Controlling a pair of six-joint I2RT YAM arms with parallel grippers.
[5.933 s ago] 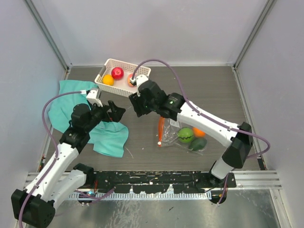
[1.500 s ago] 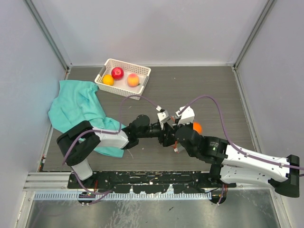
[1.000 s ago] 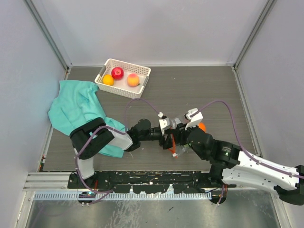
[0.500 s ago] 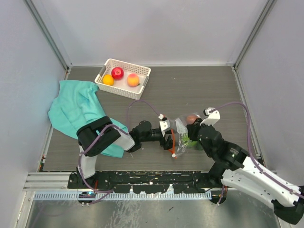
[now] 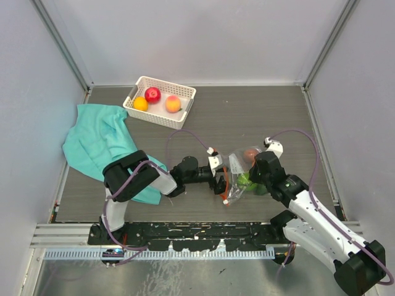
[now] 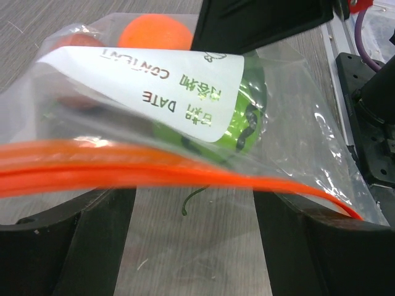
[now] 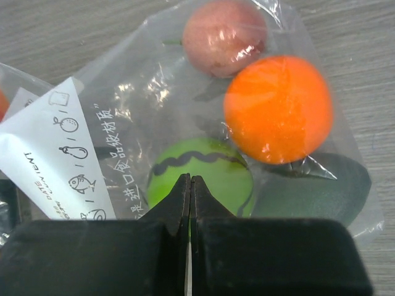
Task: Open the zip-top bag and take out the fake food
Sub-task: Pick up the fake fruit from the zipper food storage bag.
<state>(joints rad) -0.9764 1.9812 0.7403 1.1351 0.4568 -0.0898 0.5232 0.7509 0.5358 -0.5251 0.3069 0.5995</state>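
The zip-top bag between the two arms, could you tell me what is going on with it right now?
The right hand is shut, apparently pinching the clear film of the zip-top bag, while the left hand is open at the bag's orange zipper strip. Four fake fruits are inside the bag: an orange one, a striped green one, a dark green one and a brownish one. Three more fruits already lie in the white basket at the back.
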